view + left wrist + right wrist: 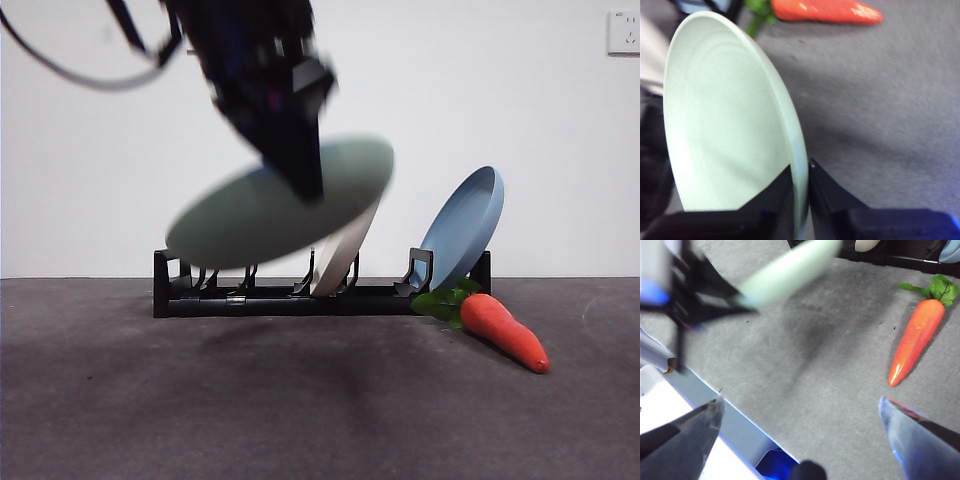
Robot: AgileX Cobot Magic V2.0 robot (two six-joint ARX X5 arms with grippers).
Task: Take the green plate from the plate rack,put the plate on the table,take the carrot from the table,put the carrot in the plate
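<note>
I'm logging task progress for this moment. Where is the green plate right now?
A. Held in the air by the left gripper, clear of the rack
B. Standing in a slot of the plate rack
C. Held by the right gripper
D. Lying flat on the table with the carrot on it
A: the left gripper is shut on the rim of the green plate, which hangs tilted above the plate rack; the carrot lies on the table.

The right gripper (800,412), jaws wide apart, hangs above the table (830,365) near the carrot (916,340).
</note>
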